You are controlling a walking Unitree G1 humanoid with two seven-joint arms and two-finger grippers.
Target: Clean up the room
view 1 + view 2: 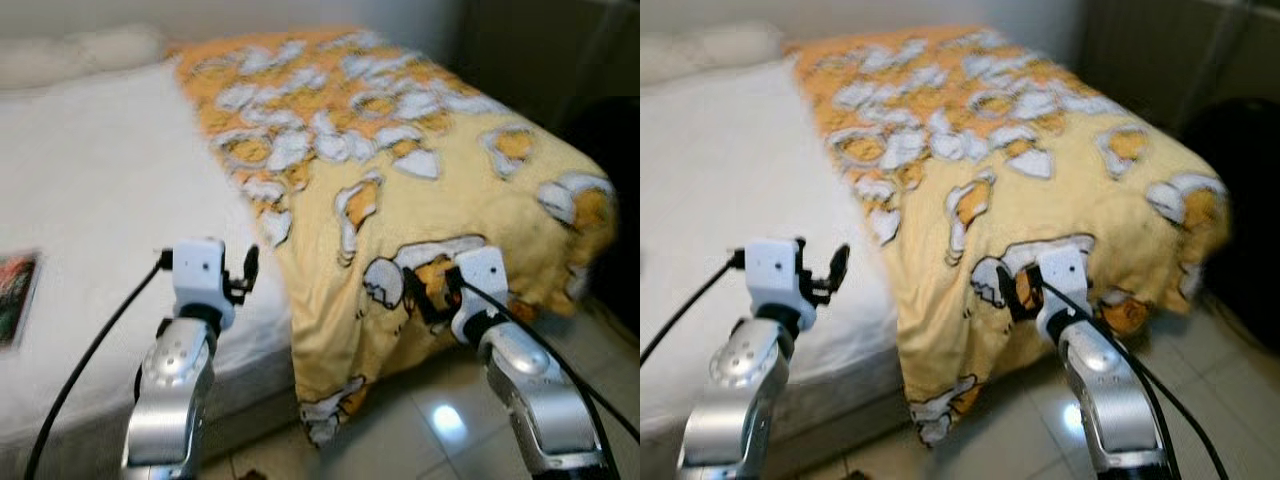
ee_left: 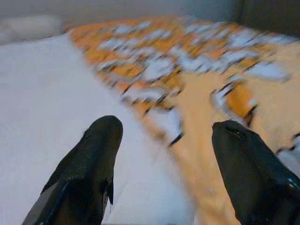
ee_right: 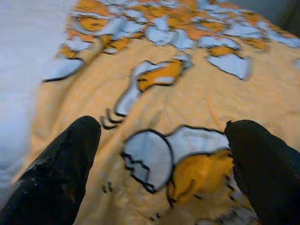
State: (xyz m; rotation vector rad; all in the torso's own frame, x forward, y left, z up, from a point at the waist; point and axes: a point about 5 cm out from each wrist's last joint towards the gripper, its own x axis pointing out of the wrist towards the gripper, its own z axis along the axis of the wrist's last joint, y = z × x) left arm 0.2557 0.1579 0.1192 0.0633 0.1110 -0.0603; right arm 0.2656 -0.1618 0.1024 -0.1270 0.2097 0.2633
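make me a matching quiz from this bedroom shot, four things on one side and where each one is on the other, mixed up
Things:
1. yellow blanket
2. white sheet
3. left tool
4. right tool

Places:
A. open, over the near edge of the bare mattress side
B. covers the bed's left part
C. open, at the hanging front edge of the printed cover
D. spread over the bed's right part, draping toward the tiled floor

Pairs: 1-D, 2-B, 3-A, 4-C
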